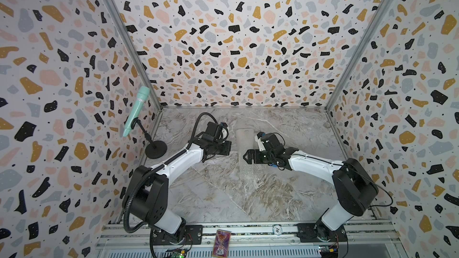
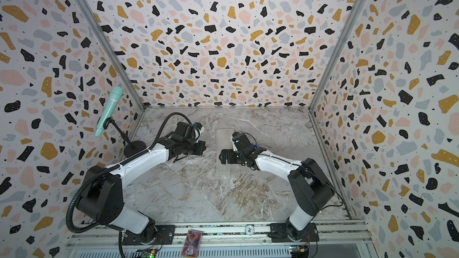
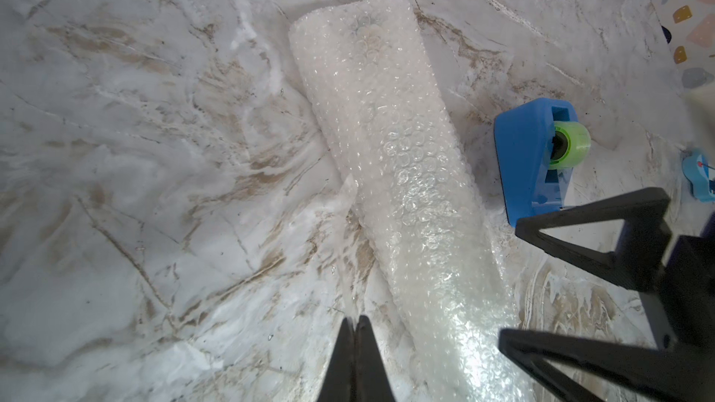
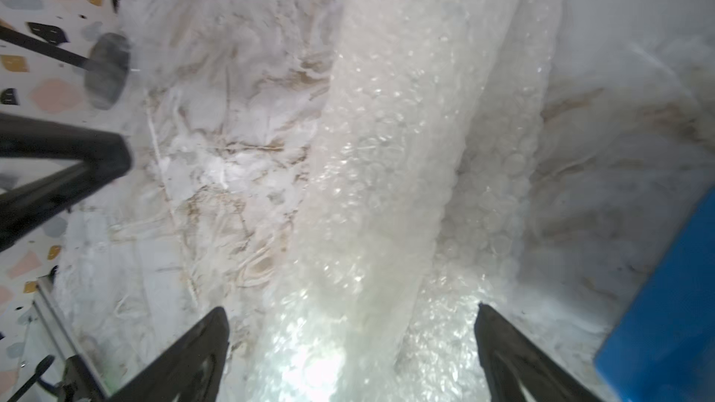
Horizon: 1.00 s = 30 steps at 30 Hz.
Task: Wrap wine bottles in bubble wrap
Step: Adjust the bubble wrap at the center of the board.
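Bubble wrap (image 3: 387,141): rolled tube, centre of table (image 1: 211,194), lying near-to-far; bottle inside unseen. Soft, springy, slick; core likely heavy, fragile, so take mid-length, gently. Right gripper (image 4: 350,309) spread wide astride tube; left gripper (image 3: 354,326) clenched, just left.

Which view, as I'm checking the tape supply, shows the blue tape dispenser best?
The left wrist view: most of the tape dispenser and its green roll, sharp. The right wrist view catches only a blurred blue corner; in both top views the right arm mostly hides it.
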Motion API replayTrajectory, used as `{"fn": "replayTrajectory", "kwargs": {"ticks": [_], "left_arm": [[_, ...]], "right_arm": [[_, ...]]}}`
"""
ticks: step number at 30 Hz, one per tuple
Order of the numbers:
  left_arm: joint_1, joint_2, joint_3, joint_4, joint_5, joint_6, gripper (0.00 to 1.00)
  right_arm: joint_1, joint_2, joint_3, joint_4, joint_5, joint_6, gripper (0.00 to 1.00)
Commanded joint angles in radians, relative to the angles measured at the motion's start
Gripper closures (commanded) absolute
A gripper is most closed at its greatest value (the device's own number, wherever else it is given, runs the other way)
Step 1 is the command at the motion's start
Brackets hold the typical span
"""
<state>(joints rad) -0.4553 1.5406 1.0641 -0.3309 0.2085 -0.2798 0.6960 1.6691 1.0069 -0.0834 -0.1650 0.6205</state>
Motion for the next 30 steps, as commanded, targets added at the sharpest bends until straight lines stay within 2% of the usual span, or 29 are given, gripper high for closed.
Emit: {"fn": "replayTrajectory", "kwargs": {"ticks": [1, 7, 13, 20, 25, 27, 30], "left_arm": [[0.008, -0.020, -0.019, 0.028, 0.028, 0.026, 1.00], [0.017, -0.014, -0.032, 0.038, 0.048, 0.041, 1.00], [0.026, -0.003, -0.036, 0.041, 0.066, 0.056, 1.00], [0.037, 0.004, -0.036, 0.046, 0.072, 0.061, 1.00], [0.038, 0.013, -0.024, 0.042, 0.075, 0.062, 1.00], [0.040, 0.018, -0.018, 0.041, 0.077, 0.061, 1.00], [0.041, 0.026, -0.010, 0.040, 0.077, 0.065, 1.00]], "right_arm": [[0.002, 0.039, 0.047, -0.087, 0.066, 0.024, 0.01], [0.002, 0.082, 0.064, -0.103, 0.125, 0.044, 0.01], [-0.005, 0.104, 0.067, -0.092, 0.108, 0.042, 0.01], [-0.010, 0.019, 0.073, -0.075, 0.119, 0.008, 0.01], [-0.010, -0.074, 0.059, -0.024, 0.182, -0.021, 0.01], [-0.031, -0.117, 0.020, 0.044, 0.151, -0.016, 0.01], [-0.094, -0.137, -0.037, 0.165, -0.036, 0.026, 0.01]]}}
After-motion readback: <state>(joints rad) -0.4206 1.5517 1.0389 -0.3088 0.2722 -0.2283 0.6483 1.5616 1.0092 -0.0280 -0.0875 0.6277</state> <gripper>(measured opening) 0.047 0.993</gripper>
